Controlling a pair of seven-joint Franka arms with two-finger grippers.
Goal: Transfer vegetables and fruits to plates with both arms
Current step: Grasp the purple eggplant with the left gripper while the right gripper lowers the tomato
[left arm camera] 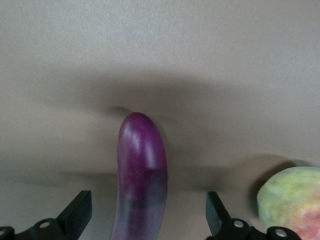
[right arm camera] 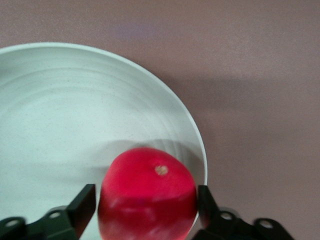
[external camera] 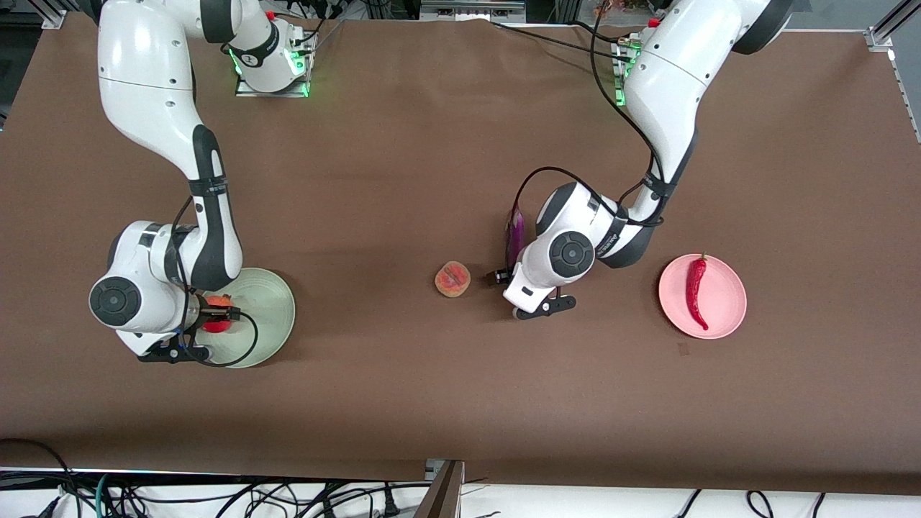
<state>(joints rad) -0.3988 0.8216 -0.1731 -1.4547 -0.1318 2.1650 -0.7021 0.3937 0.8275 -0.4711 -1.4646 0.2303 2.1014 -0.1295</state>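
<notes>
brown table [external camera: 446, 129]: two white arms reach over it.
mint green plate [external camera: 277, 306], toward the right arm's end; red pomegranate [external camera: 216, 324] on it, right gripper [external camera: 219, 314] at the fruit.
peach [external camera: 452, 279], mid-table, alone on the cloth.
purple eggplant [external camera: 515, 237], just beside the peach toward the left arm's end, partly hidden by the left gripper [external camera: 499, 275] low over it.
pink plate [external camera: 727, 295], toward the left arm's end; red chili [external camera: 696, 290] lying on it.

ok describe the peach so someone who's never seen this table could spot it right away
Start at the brown table and find its middle, between the two plates. The peach sits there on bare cloth beside the purple eggplant. It is the only round, orange-pink fruit not on a plate.
</notes>
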